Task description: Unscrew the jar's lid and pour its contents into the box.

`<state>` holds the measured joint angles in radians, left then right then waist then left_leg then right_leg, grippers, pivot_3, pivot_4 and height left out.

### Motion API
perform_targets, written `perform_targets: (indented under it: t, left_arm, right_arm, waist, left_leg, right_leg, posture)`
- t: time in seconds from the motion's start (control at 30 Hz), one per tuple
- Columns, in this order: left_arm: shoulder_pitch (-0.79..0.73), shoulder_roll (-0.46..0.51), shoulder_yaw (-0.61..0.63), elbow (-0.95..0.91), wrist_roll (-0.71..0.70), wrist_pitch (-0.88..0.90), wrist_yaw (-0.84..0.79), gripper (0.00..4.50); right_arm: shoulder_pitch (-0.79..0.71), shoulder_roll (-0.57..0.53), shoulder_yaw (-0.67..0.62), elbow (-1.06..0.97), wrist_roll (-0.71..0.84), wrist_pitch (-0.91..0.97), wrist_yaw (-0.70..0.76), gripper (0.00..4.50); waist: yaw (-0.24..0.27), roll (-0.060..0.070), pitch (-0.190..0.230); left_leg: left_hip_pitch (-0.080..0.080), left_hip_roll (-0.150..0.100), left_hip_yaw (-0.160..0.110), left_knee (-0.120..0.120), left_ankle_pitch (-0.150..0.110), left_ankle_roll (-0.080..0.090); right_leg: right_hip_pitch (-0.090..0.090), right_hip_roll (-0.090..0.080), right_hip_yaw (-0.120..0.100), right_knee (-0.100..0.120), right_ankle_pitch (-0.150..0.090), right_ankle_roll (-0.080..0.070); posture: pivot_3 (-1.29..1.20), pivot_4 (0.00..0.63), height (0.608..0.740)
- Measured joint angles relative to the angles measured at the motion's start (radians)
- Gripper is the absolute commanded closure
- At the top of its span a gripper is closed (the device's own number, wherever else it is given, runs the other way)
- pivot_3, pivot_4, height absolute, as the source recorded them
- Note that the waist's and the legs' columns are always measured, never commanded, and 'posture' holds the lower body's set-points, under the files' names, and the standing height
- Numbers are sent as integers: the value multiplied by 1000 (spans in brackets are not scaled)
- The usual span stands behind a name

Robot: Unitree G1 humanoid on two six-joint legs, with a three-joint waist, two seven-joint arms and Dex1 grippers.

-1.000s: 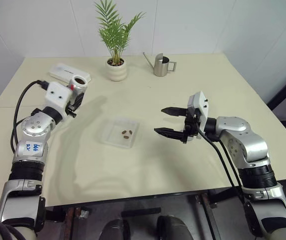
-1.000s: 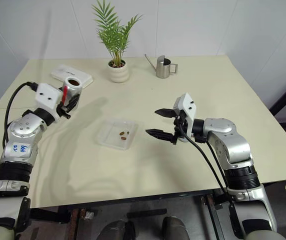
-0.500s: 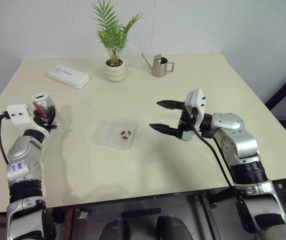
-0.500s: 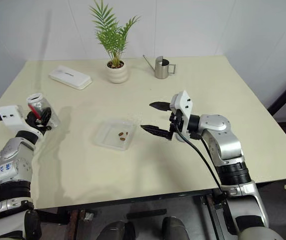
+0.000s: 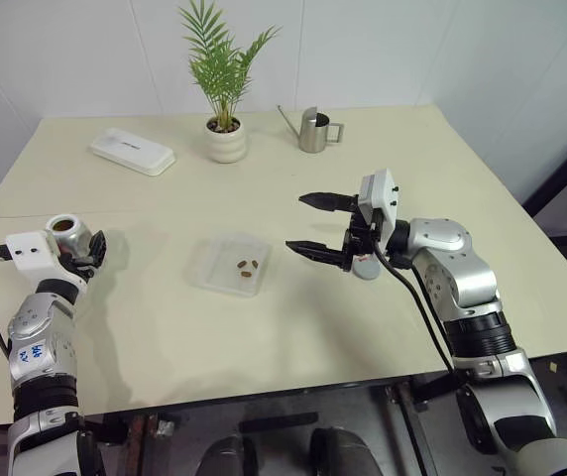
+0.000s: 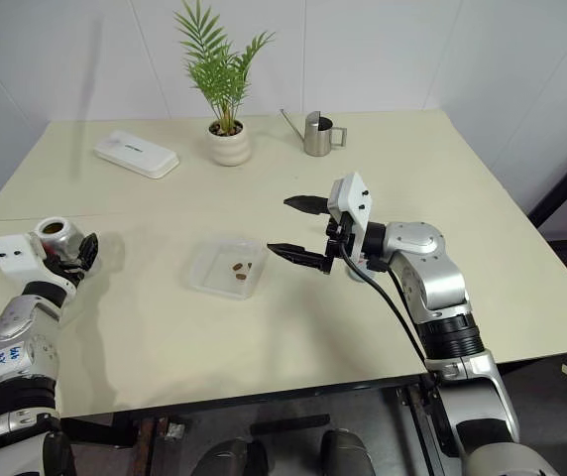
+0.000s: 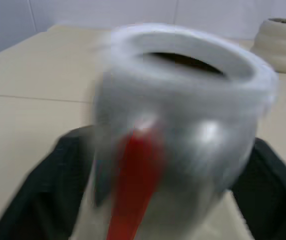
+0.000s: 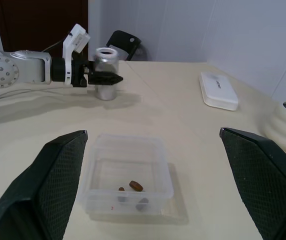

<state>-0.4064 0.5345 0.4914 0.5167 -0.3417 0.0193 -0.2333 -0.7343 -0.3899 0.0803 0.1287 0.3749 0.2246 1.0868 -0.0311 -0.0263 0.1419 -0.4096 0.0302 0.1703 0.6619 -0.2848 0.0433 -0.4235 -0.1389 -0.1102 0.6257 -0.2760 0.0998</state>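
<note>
Cream table (image 5: 293,327) against white wall. Clear box (image 5: 228,264) mid-table, just ahead of right gripper's (image 5: 313,223) fingertips — three brown contents pieces (image 5: 248,266) lie inside. Right fingers spread wide, empty, pointing across at box. Jar (image 5: 66,234) upright on table at near left edge, lid off, mouth open, standing between fingers of left gripper (image 6: 73,253) — black fingers flank jar's sides; can't tell whether they touch it. Lid (image 5: 367,268) flat on table under right wrist.
</note>
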Motion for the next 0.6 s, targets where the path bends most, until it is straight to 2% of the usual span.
perform_targets:
  t: [0.13, 0.4, 0.5, 0.6]
  left_arm:
    - [74, -7, 4, -57, -2, -5, 5, 52]
    - [330, -16, 85, -332, -57, 92, 10, 52]
    - [406, 44, 116, -348, -55, 102, -34, 52]
    - [505, 140, 106, -378, -31, 62, -175, 52]
  right_arm:
    - [0, 0, 0, -2, 1, 5, 4, 0]
    - [19, -13, -3, -17, 10, 33, 11, 0]
    - [29, -24, -3, -35, 15, 39, 16, 0]
    - [51, -44, -4, -54, 23, 39, 35, 0]
  waist:
    - [-4, 0, 0]
    - [-3, 1, 1]
    - [-3, 1, 1]
    - [1, 3, 2]
  left_leg:
    - [1, 0, 1, -2, -1, 0]
    - [2, -1, 1, -7, -3, 0]
    - [3, -1, 1, -9, -3, -1]
    - [3, -1, 1, -10, -3, -2]
  right_leg:
    - [0, -3, 0, 0, -1, -1]
    - [-2, -6, -4, -4, -2, -4]
    - [-2, -7, -5, -5, -3, -5]
    - [-3, -8, -6, -7, -3, -6]
  posture:
    - [0, 150, 740]
    - [0, 150, 740]
    - [0, 150, 740]
    - [0, 150, 740]
